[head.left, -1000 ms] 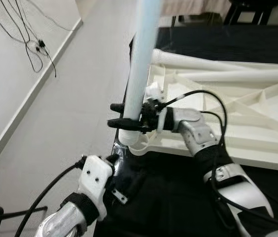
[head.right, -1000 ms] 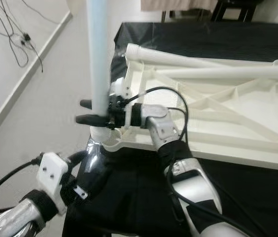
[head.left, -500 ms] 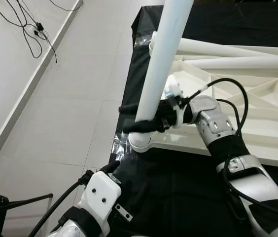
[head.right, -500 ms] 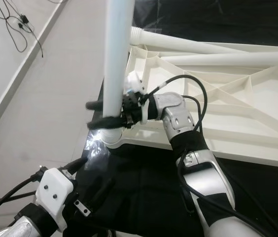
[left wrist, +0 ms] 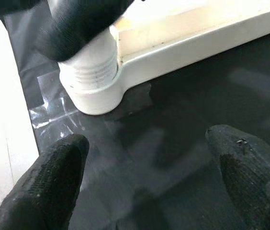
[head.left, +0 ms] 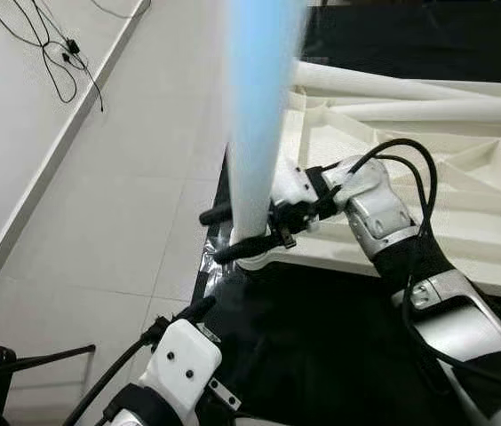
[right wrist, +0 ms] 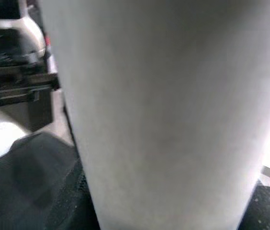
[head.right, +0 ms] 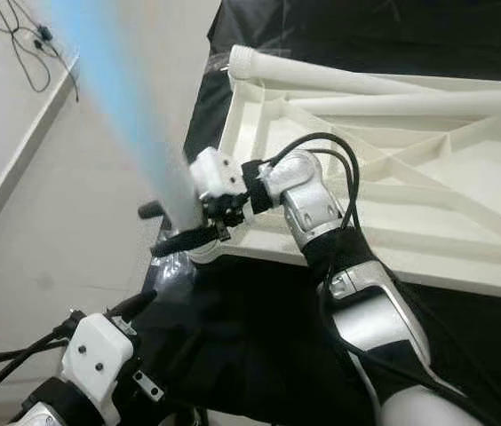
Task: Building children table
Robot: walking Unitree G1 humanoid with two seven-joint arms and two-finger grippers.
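— What does the left wrist camera catch that the head views miss?

— The ribbed white socket (left wrist: 93, 76) close up, with the left gripper (left wrist: 159, 182) spread wide on the black sheet (left wrist: 197, 96).

— And the leg?

— The pale table leg (head.left: 259, 124) stands nearly upright at center-left, tilting up-left, motion-blurred. The right gripper (head.left: 246, 232) pinches its base above the upturned tabletop (head.left: 464, 177) corner.

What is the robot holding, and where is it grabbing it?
The right gripper holds the white table leg near its bottom end, just above the tabletop's corner socket.
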